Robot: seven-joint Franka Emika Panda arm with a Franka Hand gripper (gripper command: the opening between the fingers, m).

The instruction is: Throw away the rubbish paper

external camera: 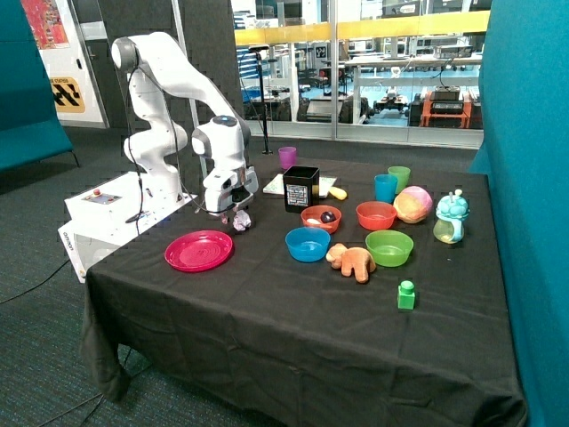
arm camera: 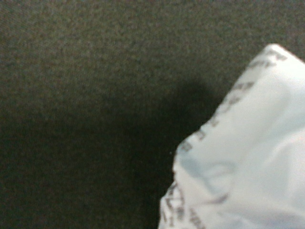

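Note:
One small crumpled ball of white paper (external camera: 242, 221) lies on the black tablecloth (external camera: 267, 338), between the pink plate (external camera: 199, 250) and the black open box (external camera: 300, 188). My gripper (external camera: 238, 213) is down at the table right at this ball, touching or almost touching it. In the wrist view the ball (arm camera: 243, 162) fills one corner, very close, with grey print on it and its shadow on the cloth. I see no second paper ball.
Near the box are an orange bowl (external camera: 321, 218) with a dark item, blue (external camera: 308, 244), red (external camera: 376, 214) and green (external camera: 389, 247) bowls, a plush toy (external camera: 352, 261), cups (external camera: 386, 188), a flat white sheet (external camera: 274, 184) and a purple cup (external camera: 287, 157).

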